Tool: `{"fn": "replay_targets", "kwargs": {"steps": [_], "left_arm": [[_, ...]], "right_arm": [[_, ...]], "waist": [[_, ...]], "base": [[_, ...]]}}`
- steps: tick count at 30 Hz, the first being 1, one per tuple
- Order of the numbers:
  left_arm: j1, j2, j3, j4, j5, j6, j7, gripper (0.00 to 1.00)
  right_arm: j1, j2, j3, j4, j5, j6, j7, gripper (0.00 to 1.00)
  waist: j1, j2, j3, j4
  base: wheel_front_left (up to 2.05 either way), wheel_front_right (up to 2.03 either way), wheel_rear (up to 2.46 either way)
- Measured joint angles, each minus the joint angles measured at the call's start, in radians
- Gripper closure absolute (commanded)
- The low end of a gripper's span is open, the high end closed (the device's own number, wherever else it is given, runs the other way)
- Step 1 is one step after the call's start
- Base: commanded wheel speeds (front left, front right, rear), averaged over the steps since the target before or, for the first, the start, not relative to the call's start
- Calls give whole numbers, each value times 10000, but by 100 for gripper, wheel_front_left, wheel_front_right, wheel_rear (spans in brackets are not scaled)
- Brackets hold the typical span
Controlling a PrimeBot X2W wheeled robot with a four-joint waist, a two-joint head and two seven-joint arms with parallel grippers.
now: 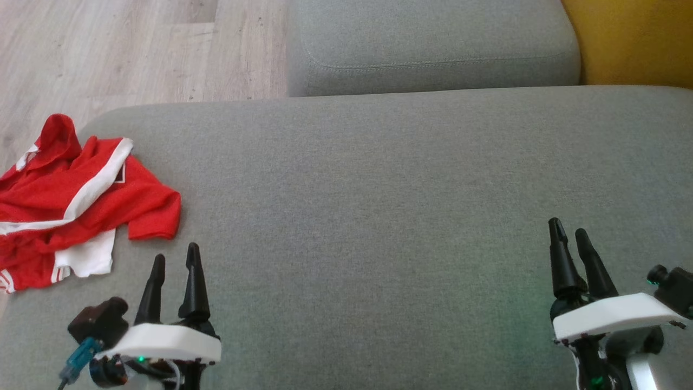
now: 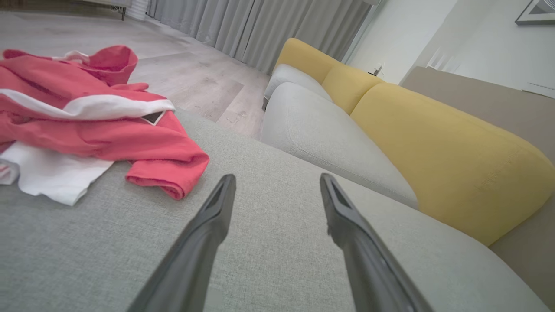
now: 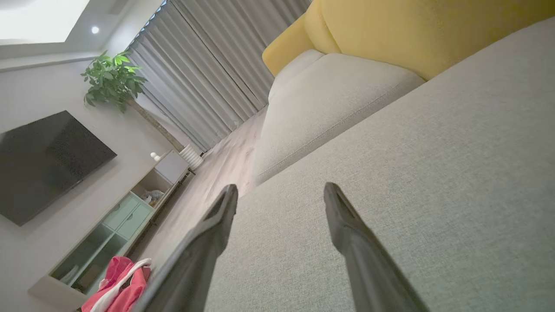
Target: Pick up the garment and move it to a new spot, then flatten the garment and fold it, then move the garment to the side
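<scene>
Garment (image 1: 135, 200) crumpled on grey cushion (image 1: 379, 189) corner | left jaws apart near it | right jaws apart

Garment (image 1: 70, 200) — left part cut off by head view's edge; underlayers hidden.

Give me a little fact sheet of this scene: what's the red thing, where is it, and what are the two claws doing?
Garment: red and white shirt, crumpled, unfolded
Location: left end of the grey sofa cushion
Left gripper: open, empty, close to the shirt's sleeve, not touching it
Right gripper: open, empty, over bare cushion far from the shirt
Behind: yellow back cushions, wooden floor
Task stage: shirt not yet picked up
</scene>
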Motion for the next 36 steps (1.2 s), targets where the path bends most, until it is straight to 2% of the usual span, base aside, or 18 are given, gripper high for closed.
{"fn": "replay_targets", "kwargs": {"steps": [21,36], "left_arm": [[-204,443,-631,435,2514,343,-614,0],[-266,537,-903,1080,3764,430,-1085,0]], "right_arm": [[296,0,119,-435,-2644,0,249,0],[422,2,105,-832,-4169,0,399,0]], "waist": [[0,0,-96,90],[0,0,-122,137]], "base": [[0,0,0],[0,0,0]]}}
